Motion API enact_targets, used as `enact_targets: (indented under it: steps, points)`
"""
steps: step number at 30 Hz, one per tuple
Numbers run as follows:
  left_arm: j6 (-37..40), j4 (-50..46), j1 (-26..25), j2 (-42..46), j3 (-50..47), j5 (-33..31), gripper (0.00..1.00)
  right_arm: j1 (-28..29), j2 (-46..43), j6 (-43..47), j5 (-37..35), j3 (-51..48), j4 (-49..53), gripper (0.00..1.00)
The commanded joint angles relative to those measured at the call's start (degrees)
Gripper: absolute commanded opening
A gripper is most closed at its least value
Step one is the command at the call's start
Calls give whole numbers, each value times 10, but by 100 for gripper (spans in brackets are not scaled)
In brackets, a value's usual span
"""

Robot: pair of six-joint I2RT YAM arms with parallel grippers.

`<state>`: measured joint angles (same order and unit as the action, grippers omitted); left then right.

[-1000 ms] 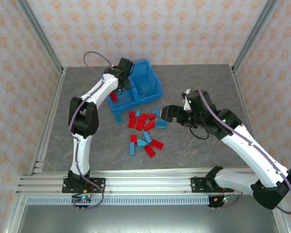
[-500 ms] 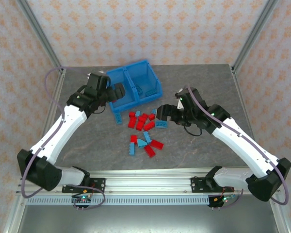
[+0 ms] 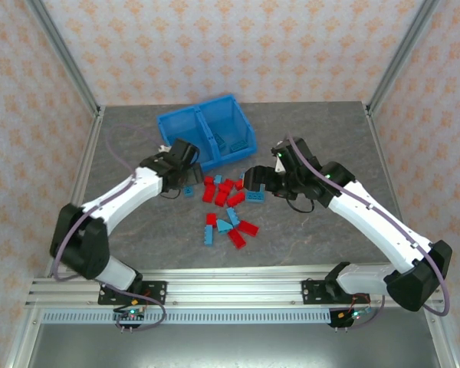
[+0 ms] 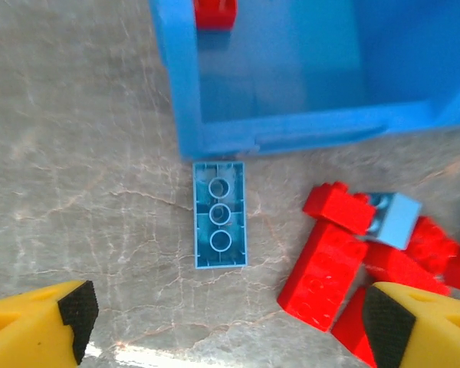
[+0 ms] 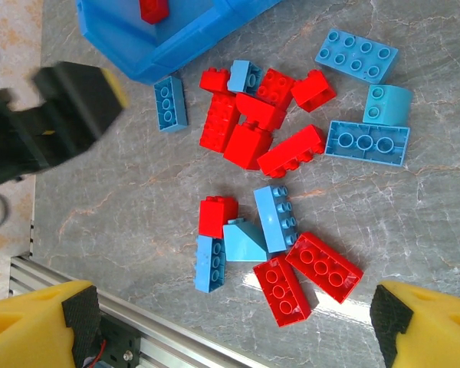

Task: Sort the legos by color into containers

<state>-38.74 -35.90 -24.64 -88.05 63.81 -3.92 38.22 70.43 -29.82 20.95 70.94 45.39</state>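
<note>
Left wrist view: left gripper (image 4: 231, 313) jaws spread wide, nothing held. One light blue brick (image 4: 220, 225) lies underside up directly ahead of the jaws, just short of the bin (image 4: 185, 92) wall; a red brick (image 4: 215, 11) sits inside, beyond. Judged: spread to straddle that brick. Right gripper (image 5: 236, 322) likewise spread and empty, with loose legos (image 5: 272, 218) scattered ahead of its jaws, apparently awaiting a pick.

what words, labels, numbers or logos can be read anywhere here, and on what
None can be read.
The blue bin, the red and light blue legos and the grey table carry no lettering.
The walls bear only an orange pattern.
The small electronics below the arm bases are too small to read.
</note>
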Motion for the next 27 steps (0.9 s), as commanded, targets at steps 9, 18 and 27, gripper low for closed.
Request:
enact_targets:
  steps: [9,18,27]
  points:
    - [-19,-5,-12,-169,71,-71,78,4,-47,-3,-21,-15,12,93]
    - [-35,33,-12,-205,44,-49,56,4,-50,-7,-20,-8,22,93]
    - [-26,37,-22,-126,24,-27,3,5,-50,-20,-17,-6,18,93]
